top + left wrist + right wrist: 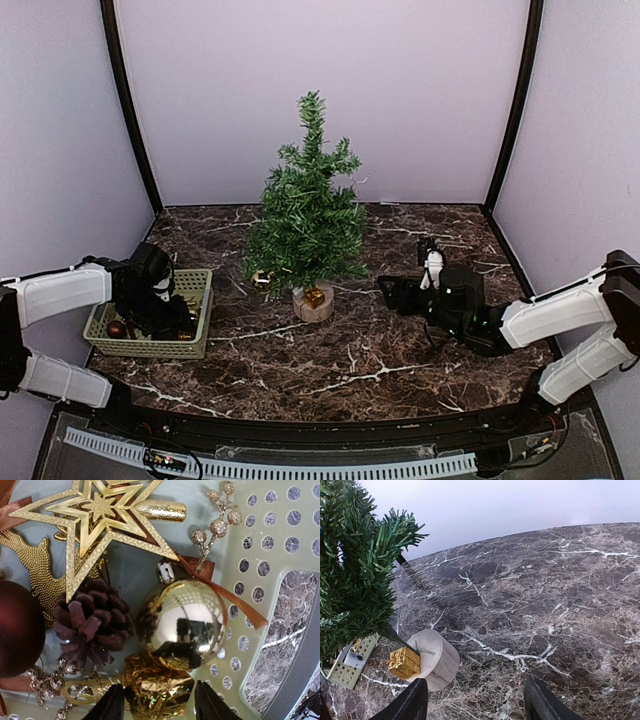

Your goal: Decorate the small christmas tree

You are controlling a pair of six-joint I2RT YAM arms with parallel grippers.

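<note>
The small christmas tree [308, 215] stands mid-table on a round wooden stump [313, 305]. A small gold gift box [315, 297] hangs low by the trunk and a gold ball [262, 278] hangs at its lower left. My left gripper [160, 300] reaches down into the green basket [200, 285]. Its fingers stand apart on either side of a crumpled gold foil ornament [157, 685], close to it. My right gripper [395, 293] hovers open and empty to the right of the stump [436, 657], near the gift box [404, 662] and tree [355, 570].
The basket also holds a gold star [100, 515], a shiny gold bauble [182, 622], a brown pinecone [92, 620], a dark red bauble [17, 627] and gold berry sprigs [215, 527]. Pale lilac walls enclose the marble table [400, 350].
</note>
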